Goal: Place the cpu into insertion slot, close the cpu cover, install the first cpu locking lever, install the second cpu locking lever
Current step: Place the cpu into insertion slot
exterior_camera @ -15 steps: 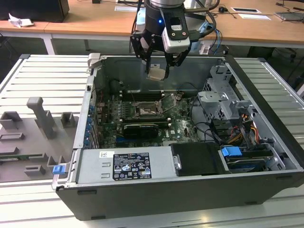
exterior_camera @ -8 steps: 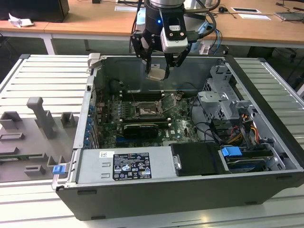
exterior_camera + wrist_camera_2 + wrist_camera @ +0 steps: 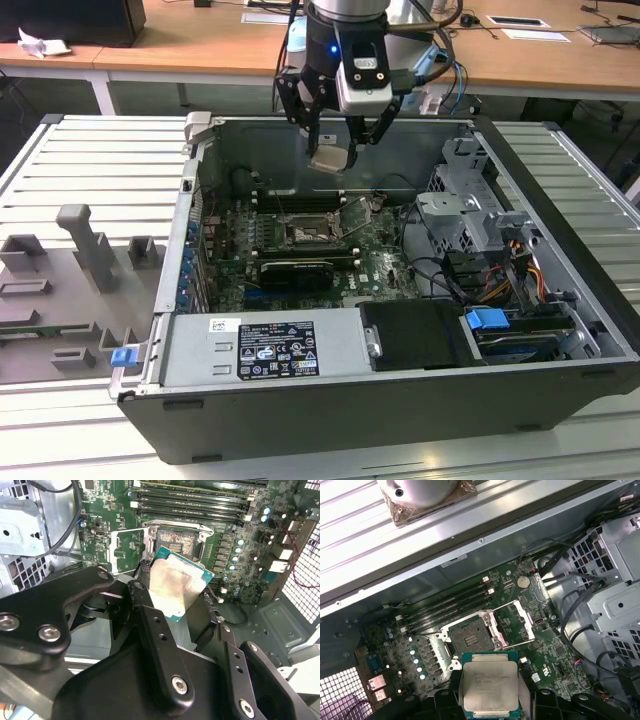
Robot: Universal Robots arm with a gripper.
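A: Gripper state?
B: The black metal gripper (image 3: 333, 152) is pinching the cpu (image 3: 330, 158) by two opposite edges. It hangs over the far half of the open computer case (image 3: 300, 425).

A: What does the cpu look like?
B: A flat square with a dull silver-beige metal face, smudgy sheen and a teal-green rim. It is up in the air, clear of the board, and tilted in the second wrist view.

A: Slot?
B: The insertion slot (image 3: 470, 640) is a dark square recess with a silvery rim, set in the green circuit board (image 3: 390, 268). It is uncovered, below the cpu and apart from it.

A: Cover?
B: The cpu cover (image 3: 516, 624) is a thin shiny frame with a square window. It is swung open just beside the slot, on the exterior view's right.

A: Anything else?
B: Long narrow black memory slots (image 3: 447, 605) run just past the slot's far side. A matte grey sheet-metal box (image 3: 260, 345) with a label sits at the case's near edge. The case rests on a ribbed pale table (image 3: 90, 160).
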